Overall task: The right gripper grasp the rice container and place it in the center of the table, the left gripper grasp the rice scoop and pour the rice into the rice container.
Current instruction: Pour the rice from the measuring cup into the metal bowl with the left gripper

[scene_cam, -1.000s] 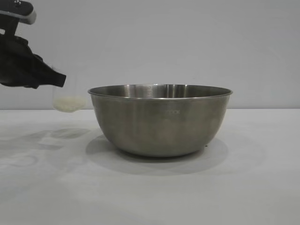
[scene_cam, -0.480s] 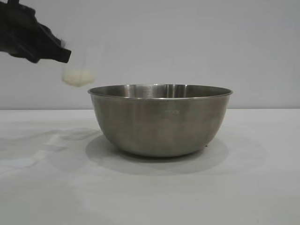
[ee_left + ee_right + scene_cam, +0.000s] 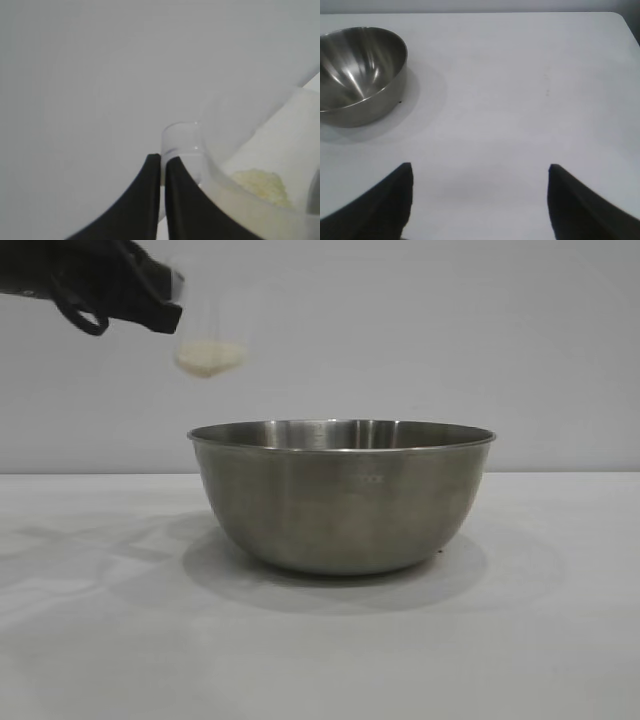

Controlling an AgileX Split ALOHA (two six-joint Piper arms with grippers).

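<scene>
The rice container [image 3: 342,495], a large steel bowl, stands on the white table [image 3: 560,620] at the middle of the exterior view; its inside looks bare in the right wrist view [image 3: 357,70]. High at the upper left, my left gripper [image 3: 172,302] is shut on the loop handle of the rice scoop [image 3: 212,335], a translucent cup held upright above and just left of the bowl's rim. Rice [image 3: 208,358] lies in the cup's bottom, also seen as a pale heap [image 3: 260,184] past the handle [image 3: 182,147]. My right gripper [image 3: 480,170] hangs open over bare table, away from the bowl.
A plain pale wall stands behind the table. The table's far edge and a rounded corner [image 3: 620,17] show in the right wrist view. The bowl's shadow spreads on the table around its base.
My left gripper has lifted the rice scoop from beside the bowl's wall to above rim height and carried it right, toward the bowl. The bowl and right gripper have not moved.
</scene>
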